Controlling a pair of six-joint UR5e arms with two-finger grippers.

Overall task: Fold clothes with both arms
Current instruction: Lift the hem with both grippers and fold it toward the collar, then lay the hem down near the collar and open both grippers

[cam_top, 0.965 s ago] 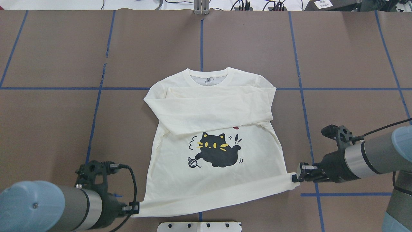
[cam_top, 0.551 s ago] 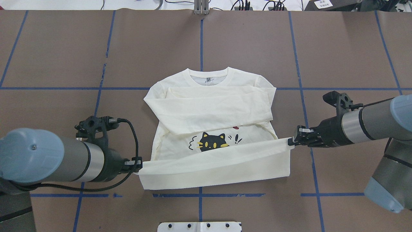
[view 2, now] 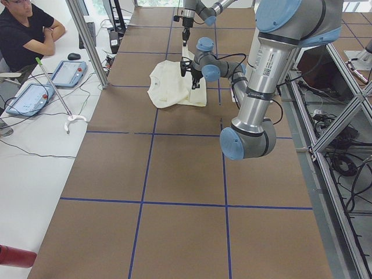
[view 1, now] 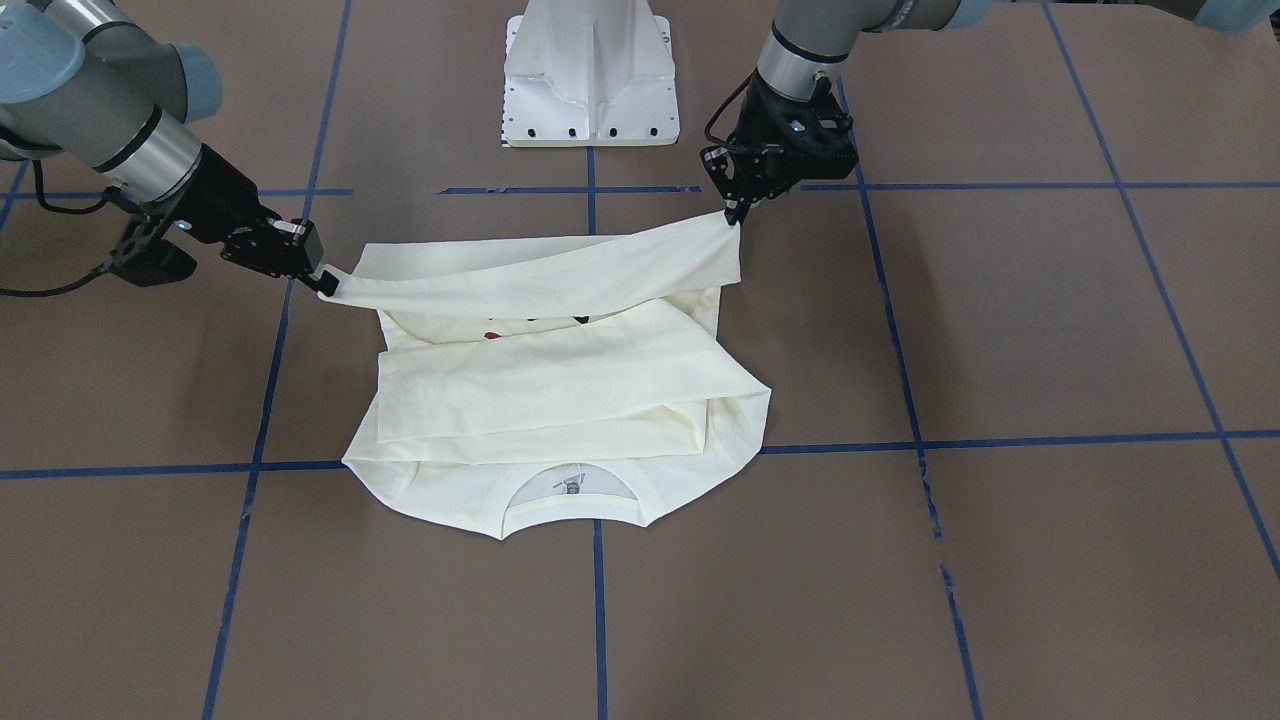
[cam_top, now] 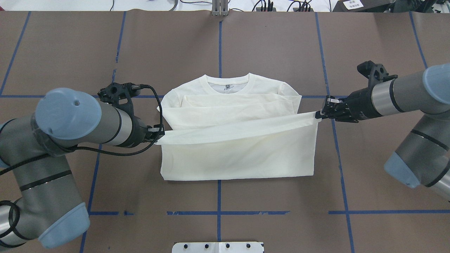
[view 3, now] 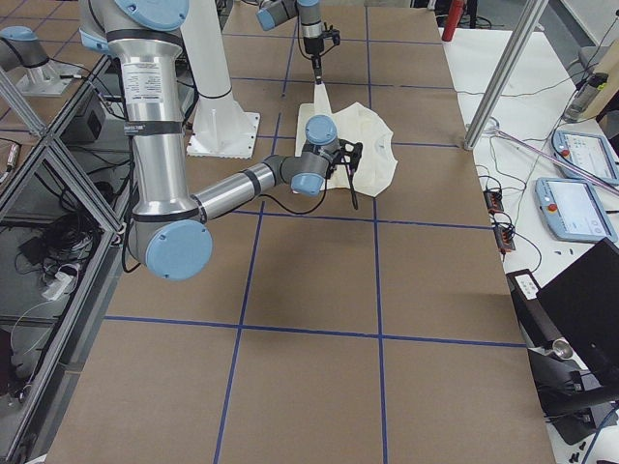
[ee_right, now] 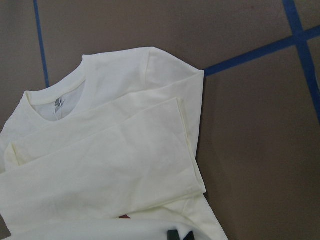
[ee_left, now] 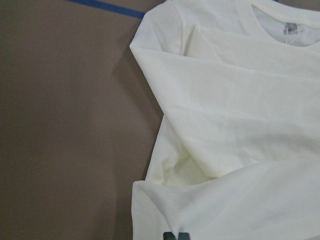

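Note:
The cream long-sleeved T-shirt point(cam_top: 239, 158) lies at the table's middle, collar point(cam_top: 228, 82) on the far side, both sleeves point(cam_top: 239, 105) folded across the chest. My left gripper point(cam_top: 156, 135) is shut on the left hem corner. My right gripper point(cam_top: 319, 114) is shut on the right hem corner. The hem stretches taut between them, lifted over the shirt's middle, with the plain reverse facing up. In the front-facing view the left gripper point(view 1: 735, 215) and right gripper point(view 1: 325, 280) hold the raised band. The cat print is covered; only a red and black sliver point(view 1: 530, 322) peeks out.
The white pedestal base point(view 1: 590, 70) stands at the robot's edge of the table. Blue tape lines point(cam_top: 218, 212) grid the brown table top. A seated person point(view 2: 26, 35) and teach pendants point(view 2: 67, 72) are on a side bench beyond the table.
Both grippers have carried the hem away from the robot toward the collar, the right leading. The folded-over lower half now covers the cat print.

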